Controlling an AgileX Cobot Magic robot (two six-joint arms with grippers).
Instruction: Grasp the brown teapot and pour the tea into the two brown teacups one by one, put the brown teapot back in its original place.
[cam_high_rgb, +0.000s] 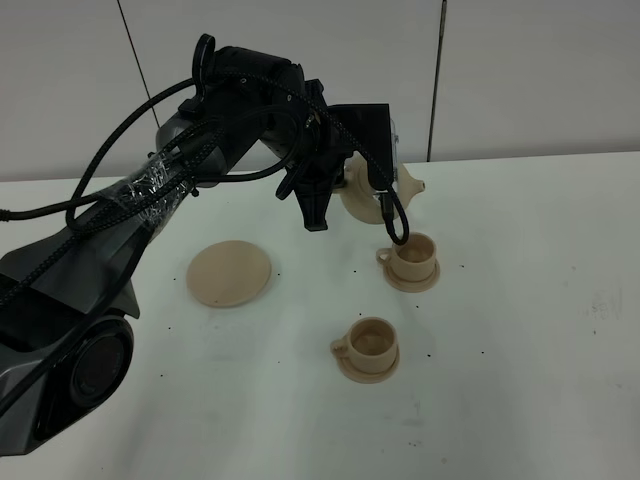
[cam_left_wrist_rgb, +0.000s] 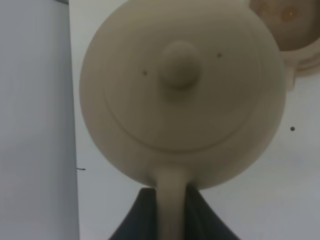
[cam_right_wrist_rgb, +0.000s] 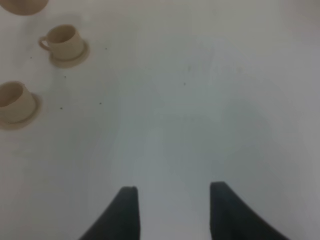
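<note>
In air beside far cup (cam_high_rgb: 412, 258): teapot (cam_high_rgb: 362, 196), handle (cam_left_wrist_rgb: 171, 186) pinched between jaws of left gripper (cam_left_wrist_rgb: 171, 220) | right gripper (cam_right_wrist_rgb: 172, 210) jaws wide, empty | risk: handle twisting in narrow pinch on tilting, tea missing cup.

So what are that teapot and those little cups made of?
The teapot looks like ceramic, probably matte-glazed stoneware: even beige-tan, smooth, with a soft dull sheen and no sharp reflections. The far cup and near cup match it in colour and finish, as does the large saucer. Plastic can't be ruled out from looks alone.
</note>
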